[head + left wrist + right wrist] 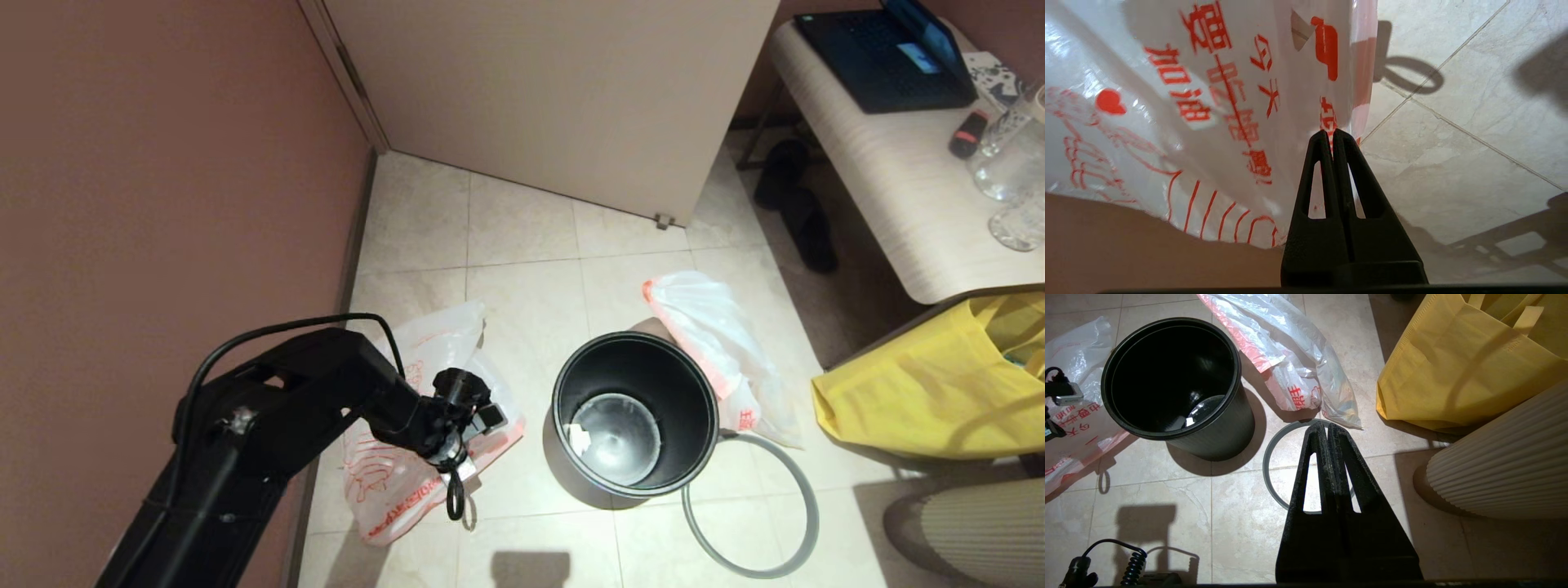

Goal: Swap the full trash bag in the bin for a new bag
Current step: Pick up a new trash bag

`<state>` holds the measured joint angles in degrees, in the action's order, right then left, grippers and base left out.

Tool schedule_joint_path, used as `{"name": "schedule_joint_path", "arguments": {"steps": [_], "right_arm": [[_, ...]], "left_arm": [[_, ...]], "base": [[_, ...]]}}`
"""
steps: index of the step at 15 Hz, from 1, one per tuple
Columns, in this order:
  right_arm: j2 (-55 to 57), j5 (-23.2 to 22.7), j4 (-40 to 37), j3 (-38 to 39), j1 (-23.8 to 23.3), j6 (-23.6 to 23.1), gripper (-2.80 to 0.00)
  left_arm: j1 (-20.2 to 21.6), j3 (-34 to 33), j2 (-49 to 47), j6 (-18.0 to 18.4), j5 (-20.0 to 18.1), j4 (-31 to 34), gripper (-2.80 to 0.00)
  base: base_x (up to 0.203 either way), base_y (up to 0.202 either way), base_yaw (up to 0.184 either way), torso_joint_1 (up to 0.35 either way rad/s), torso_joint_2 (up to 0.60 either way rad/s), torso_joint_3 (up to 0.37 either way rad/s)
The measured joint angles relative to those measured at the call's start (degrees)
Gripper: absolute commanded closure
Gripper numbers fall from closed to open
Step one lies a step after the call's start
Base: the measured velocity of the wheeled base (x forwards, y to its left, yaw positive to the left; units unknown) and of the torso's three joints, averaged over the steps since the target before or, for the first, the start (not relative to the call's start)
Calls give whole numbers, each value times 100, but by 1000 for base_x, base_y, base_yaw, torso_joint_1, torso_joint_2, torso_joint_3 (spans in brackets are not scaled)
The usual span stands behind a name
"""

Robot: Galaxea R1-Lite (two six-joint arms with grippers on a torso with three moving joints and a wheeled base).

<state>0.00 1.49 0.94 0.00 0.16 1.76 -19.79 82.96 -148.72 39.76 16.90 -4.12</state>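
Left gripper (pixel 1333 132), fingers pressed together, hovers empty above the new bag (pixel 1216 106); carry it toward the bin (pixel 635 412) at three o'clock.

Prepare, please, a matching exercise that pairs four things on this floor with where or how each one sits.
Things:
1. the bin
2. the grey hoop
3. the new bag
4. the yellow tote

Places or states:
A. lies flat on the tiles, off the bin
B. stands upright with no bag in it
C. lies by the wall, beneath the left hand
D. sits at the right edge, next to the table

Pairs: 1-B, 2-A, 3-C, 4-D
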Motion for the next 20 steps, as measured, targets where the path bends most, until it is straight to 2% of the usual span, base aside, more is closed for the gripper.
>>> {"name": "schedule_joint_path", "arguments": {"steps": [2, 3, 4, 6, 9, 13, 20], "right_arm": [[0, 0, 0, 0, 0, 0, 0], [0, 0, 0, 0, 0, 0, 0], [0, 0, 0, 0, 0, 0, 0], [0, -1, 0, 0, 0, 0, 0], [0, 0, 0, 0, 0, 0, 0], [0, 0, 0, 0, 0, 0, 0], [0, 0, 0, 0, 0, 0, 0]], "left_arm": [[20, 561, -324, -59, -147, 314, 0], [28, 832, -494, -122, -228, 479, -75], [37, 1075, -650, -172, -333, 631, -280], [69, 1482, -892, -203, -564, 771, -280], [92, 1941, -1163, -176, -582, 939, -280], [152, 2726, -1457, -175, -613, 1739, -280], [211, 2891, -1877, -131, -708, 1720, -280]], "base": [[0, 0, 0, 0, 0, 0], [0, 0, 0, 0, 0, 0], [0, 0, 0, 0, 0, 0], [0, 0, 0, 0, 0, 0], [0, 0, 0, 0, 0, 0], [0, 0, 0, 0, 0, 0], [0, 0, 0, 0, 0, 0]]}}
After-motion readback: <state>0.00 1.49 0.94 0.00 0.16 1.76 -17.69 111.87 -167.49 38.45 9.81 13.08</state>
